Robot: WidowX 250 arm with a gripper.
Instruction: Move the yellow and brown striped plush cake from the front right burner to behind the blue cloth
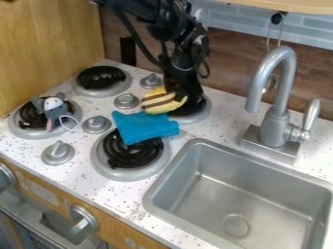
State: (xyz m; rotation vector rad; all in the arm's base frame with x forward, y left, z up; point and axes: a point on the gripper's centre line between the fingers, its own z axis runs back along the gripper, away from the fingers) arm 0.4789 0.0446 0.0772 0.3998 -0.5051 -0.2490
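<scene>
The black gripper [181,92] hangs down over the back right burner, right at a yellow toy with brown stripes [161,100]. It overlaps the toy's right side; whether it grips the toy is hard to make out. Just in front of the toy, a folded blue cloth [144,127] lies across the back part of the front right burner [104,158]. A grey toy mouse [52,109] with a pink part and a white loop rests on the front left burner.
The back left burner [101,79] and several grey knobs [58,151] stand on the speckled counter [110,192]. At right are the metal sink [240,194] and, behind it, the tall faucet [276,116]. A wooden panel [48,48] rises at the left.
</scene>
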